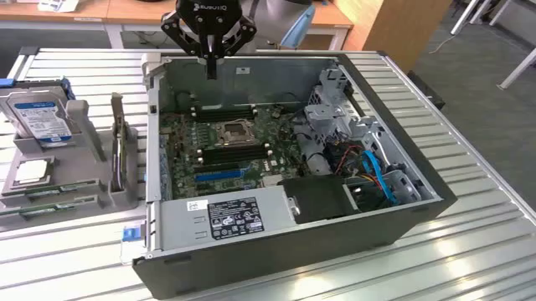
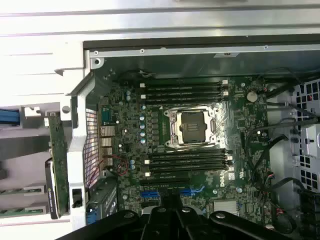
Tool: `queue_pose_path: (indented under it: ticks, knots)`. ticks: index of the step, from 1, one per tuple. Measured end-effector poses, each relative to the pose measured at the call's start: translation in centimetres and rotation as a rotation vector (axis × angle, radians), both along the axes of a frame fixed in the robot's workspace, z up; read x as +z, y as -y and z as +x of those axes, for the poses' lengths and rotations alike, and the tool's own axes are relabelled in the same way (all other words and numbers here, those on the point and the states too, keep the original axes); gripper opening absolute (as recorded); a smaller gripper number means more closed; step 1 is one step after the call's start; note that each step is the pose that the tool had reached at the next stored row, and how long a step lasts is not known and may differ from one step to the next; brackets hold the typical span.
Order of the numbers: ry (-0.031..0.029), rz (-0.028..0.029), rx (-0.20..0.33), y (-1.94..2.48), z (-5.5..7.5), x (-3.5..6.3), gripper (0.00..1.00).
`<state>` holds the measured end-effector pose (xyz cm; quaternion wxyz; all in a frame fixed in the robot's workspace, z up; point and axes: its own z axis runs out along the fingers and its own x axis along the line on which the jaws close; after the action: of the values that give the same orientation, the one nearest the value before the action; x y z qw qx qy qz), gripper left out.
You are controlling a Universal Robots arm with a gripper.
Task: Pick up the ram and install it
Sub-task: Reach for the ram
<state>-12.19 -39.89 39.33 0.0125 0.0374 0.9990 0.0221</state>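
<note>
At the exterior view's left, the long, flat green circuit-board ram [image 1: 50, 187] is lying in the grey moulded holder [image 1: 80, 199] on the slatted metal bench [image 1: 469, 207], well apart from the black two-fingered end effector [image 1: 212, 74]. It is judged best taken across its thin long edges near the middle, level. Farther back, the end effector is being held pointing straight down over the open dark-grey computer case's [image 1: 293, 263] far side, fingers together and empty.

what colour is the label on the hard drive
Blue and white; the hard drive shows best in the exterior view.
</note>
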Motion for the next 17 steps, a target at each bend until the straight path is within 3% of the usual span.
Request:
queue_pose_path:
  ticks: [17]
  knots:
    - [0.0, 0.0, 0.0, 0.0, 0.0, 0.0, 0.1]
